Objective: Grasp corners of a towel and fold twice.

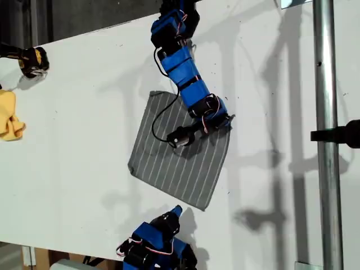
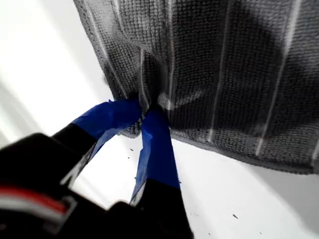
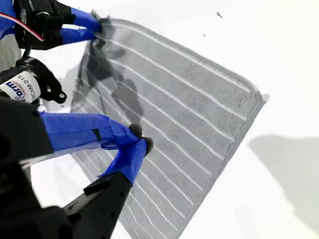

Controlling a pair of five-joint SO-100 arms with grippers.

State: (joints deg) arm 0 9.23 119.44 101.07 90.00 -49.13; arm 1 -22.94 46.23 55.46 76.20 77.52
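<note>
The towel (image 1: 180, 149) was seen lying flat on the white table (image 1: 84, 140), set at a slant near the middle of the exterior view. My first gripper (image 2: 143, 113) was seen closed on the towel's edge by a corner (image 1: 229, 121), with a small fold of cloth pinched between its blue tips; that arm reached in from the exterior view's top and crossed the cloth. My second gripper (image 3: 140, 139) was seen above the towel with its tips nearly touching and nothing held between them; in the exterior view it sat low, just beyond the nearest corner (image 1: 203, 209). A yellow cloth (image 1: 10, 119) was seen well apart, at the exterior view's left edge.
</note>
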